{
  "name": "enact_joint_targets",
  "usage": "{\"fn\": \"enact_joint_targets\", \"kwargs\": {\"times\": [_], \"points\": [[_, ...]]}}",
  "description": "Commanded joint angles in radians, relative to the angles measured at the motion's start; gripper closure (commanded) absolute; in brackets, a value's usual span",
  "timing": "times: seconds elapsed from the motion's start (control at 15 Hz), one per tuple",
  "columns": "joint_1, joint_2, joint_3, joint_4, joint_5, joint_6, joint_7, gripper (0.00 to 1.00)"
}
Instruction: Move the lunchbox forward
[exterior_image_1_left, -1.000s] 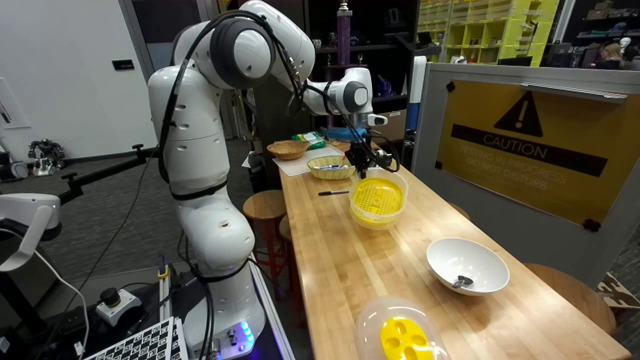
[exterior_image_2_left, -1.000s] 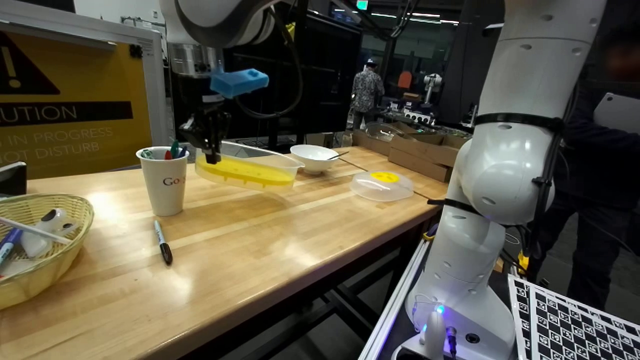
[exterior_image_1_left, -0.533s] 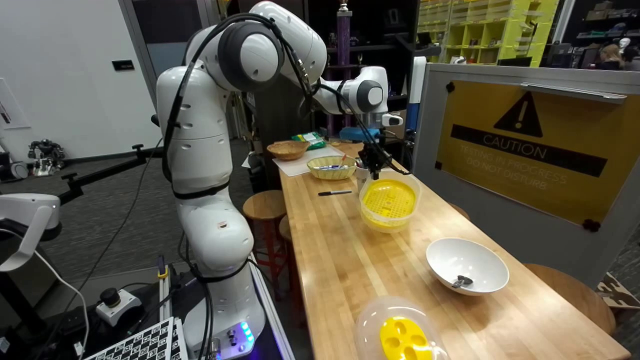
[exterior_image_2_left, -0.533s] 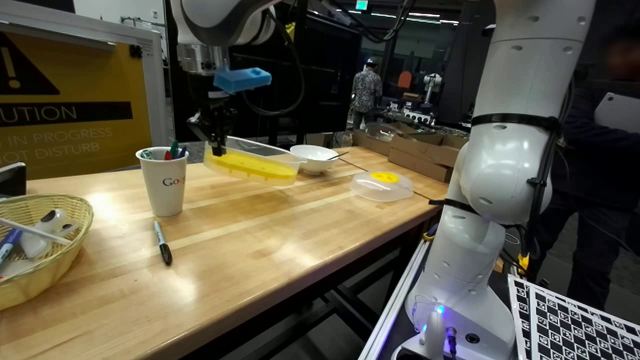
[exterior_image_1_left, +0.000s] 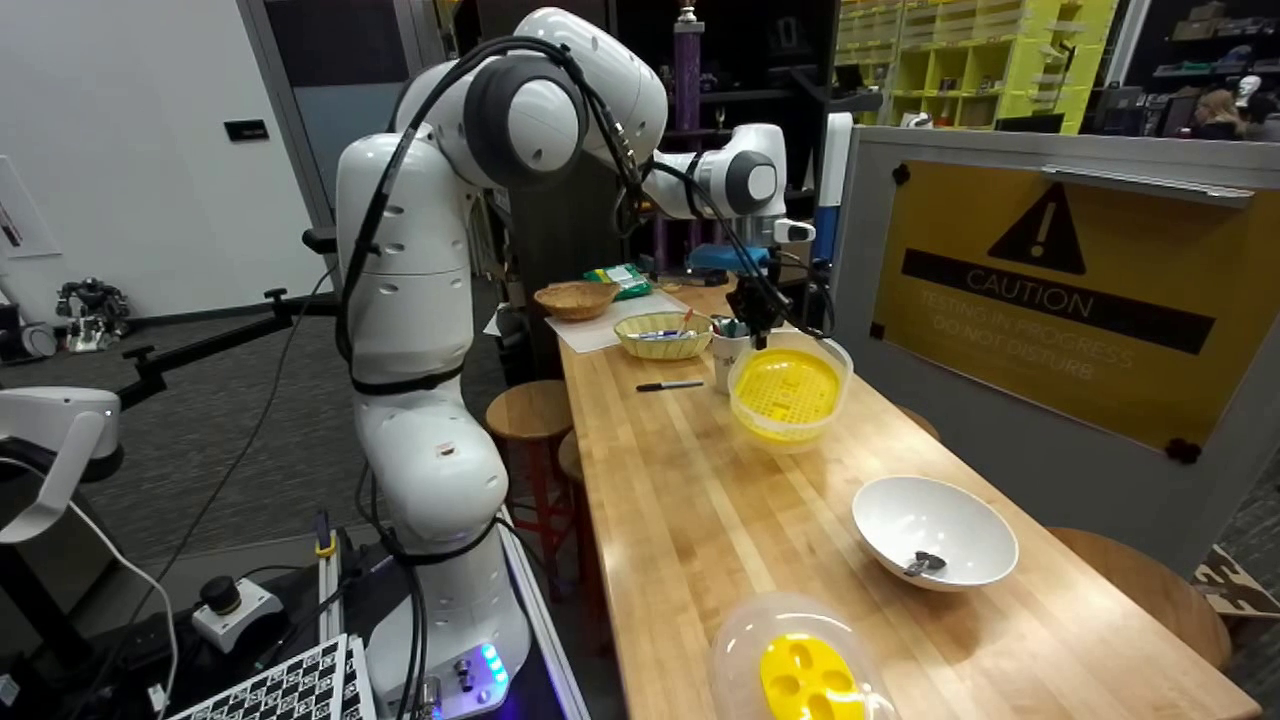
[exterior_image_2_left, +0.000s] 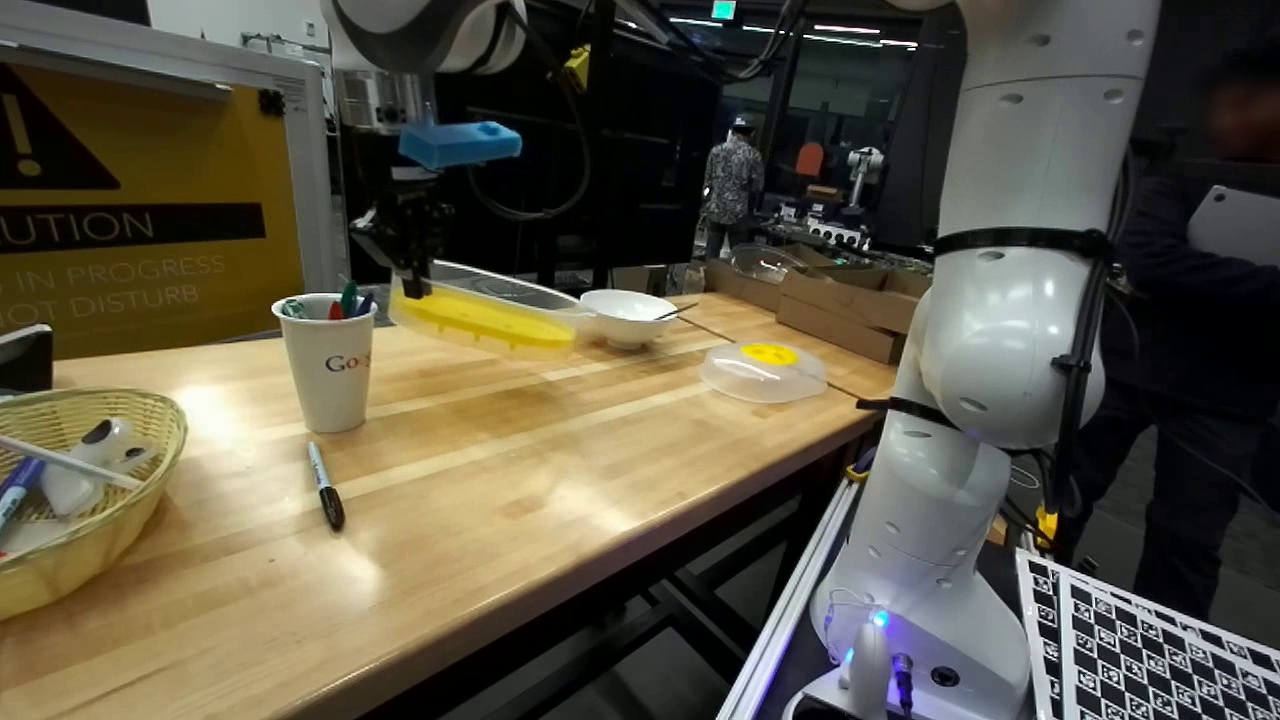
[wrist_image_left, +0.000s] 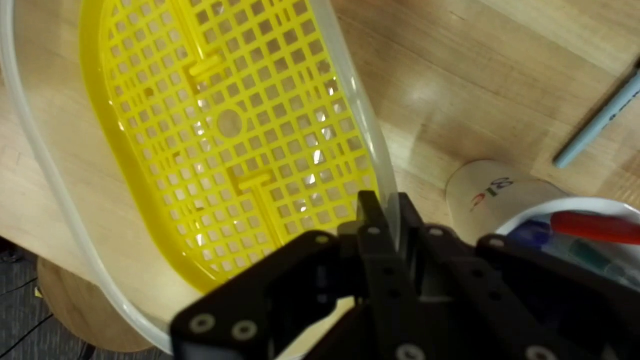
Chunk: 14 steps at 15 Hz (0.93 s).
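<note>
Jaws: drawn close together, grasping the lunchbox (exterior_image_1_left: 790, 388), with little more than its wall between them.
Grip: the gripper (wrist_image_left: 386, 200) has one fingertip inside the rim and the other outside.
Lunchbox: translucent tub with a yellow grid inside; it hangs tilted over the table (exterior_image_2_left: 500, 480), the gripped end higher, near the white cup (exterior_image_2_left: 325, 385).
Underside: seems clear of the table, though the low end is hard to judge.
Hidden end: in the wrist view the gripper's black links cover the lunchbox's near corner; the top edge cuts off its far part.
Cup: upright with coloured pens (exterior_image_2_left: 349, 300); the wrist view shows only part, the gripper and right edge taking the rest.
White bowl (exterior_image_2_left: 635, 325): behind the lunchbox's far end in an exterior view; a utensil (exterior_image_1_left: 926, 562) lies in it, its shape unclear.
Clear dish (exterior_image_1_left: 745, 635): cut off by the bottom edge in an exterior view.
Marker (exterior_image_2_left: 325, 485): lying on the table near the cup.
Pale basket (exterior_image_2_left: 120, 540): cut off at left in an exterior view.
</note>
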Motion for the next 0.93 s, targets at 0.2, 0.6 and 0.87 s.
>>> {"fn": "enact_joint_targets", "kwargs": {"times": [0.2, 0.6, 0.87], "points": [[0.017, 0.117, -0.010, 0.139, -0.010, -0.069, 0.033, 0.98], [0.028, 0.196, -0.019, 0.234, -0.011, -0.106, 0.043, 0.98], [0.033, 0.220, -0.022, 0.274, -0.007, -0.126, 0.046, 0.60]]}}
